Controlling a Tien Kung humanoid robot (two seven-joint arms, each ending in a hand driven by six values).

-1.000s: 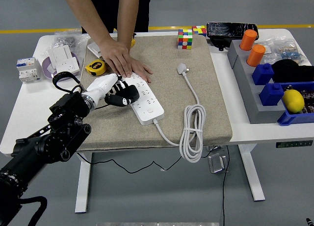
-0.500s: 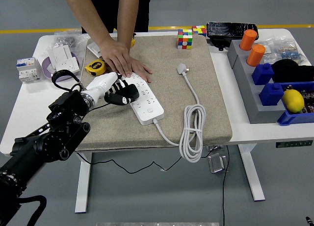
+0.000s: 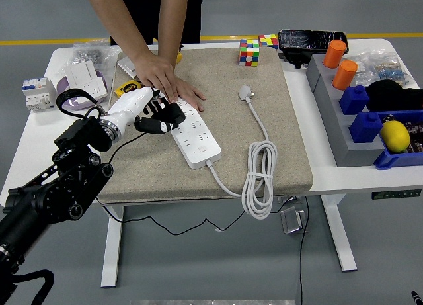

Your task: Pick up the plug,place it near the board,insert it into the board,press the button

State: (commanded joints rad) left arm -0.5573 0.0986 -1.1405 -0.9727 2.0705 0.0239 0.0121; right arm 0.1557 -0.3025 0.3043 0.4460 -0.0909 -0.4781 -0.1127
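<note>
A white power strip point(image 3: 197, 134) lies diagonally on the beige mat point(image 3: 225, 73). Its white plug point(image 3: 246, 92) rests loose on the mat to the right, and the cable runs down into a coil point(image 3: 260, 176) near the mat's front edge. My left hand point(image 3: 158, 118), white-backed with black fingers, hovers at the strip's far left end; its fingers are curled and hold the end of a black cable. A person's hand point(image 3: 168, 83) presses flat on that same end, just above my fingers. The right arm is out of view.
A yellow tape measure point(image 3: 125, 88), white sockets point(image 3: 87, 80) and a breaker point(image 3: 36, 93) sit at the left. Two Rubik's cubes point(image 3: 249, 52) stand at the mat's far edge. Blue-grey bins point(image 3: 360, 100) with orange cylinders point(image 3: 345, 74) and a lemon point(image 3: 395, 135) fill the right.
My left hand has moved up and to the left along the strip, closer to the person's hand. Plug, white cable and the person's hand stay put.
</note>
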